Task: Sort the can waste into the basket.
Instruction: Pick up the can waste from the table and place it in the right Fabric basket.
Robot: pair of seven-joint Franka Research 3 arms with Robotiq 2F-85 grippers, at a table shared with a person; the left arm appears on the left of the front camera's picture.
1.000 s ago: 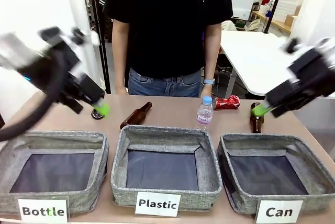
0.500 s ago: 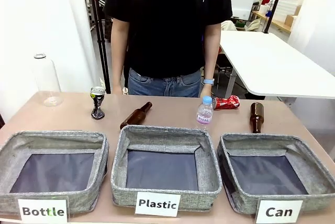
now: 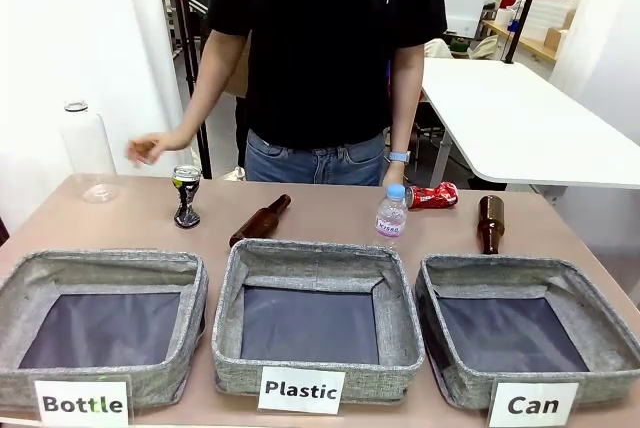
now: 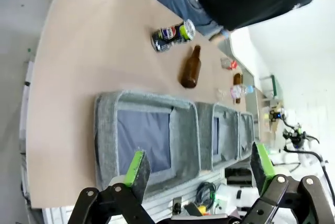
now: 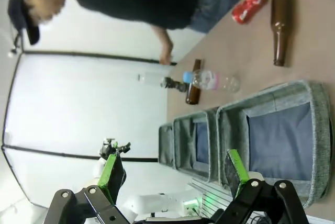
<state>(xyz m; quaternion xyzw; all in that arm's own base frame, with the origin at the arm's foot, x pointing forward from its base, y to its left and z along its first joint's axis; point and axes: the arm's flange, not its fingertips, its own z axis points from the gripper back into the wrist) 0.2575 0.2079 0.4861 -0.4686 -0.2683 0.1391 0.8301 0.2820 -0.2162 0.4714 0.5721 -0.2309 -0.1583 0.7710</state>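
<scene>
Front view: both cans wait on the desk, and the "Can" basket is empty.
The red can lies on its side at the far edge, with a brown bottle near it on the basket's side. The black can stands upright far to the left, well apart from that bin. A person's hand hovers just above and beside it, likely about to handle the clear bottle. Wrist views show both arms' jaws spread wide, released, gripping nothing, raised over the near side, seemingly leaving room.
</scene>
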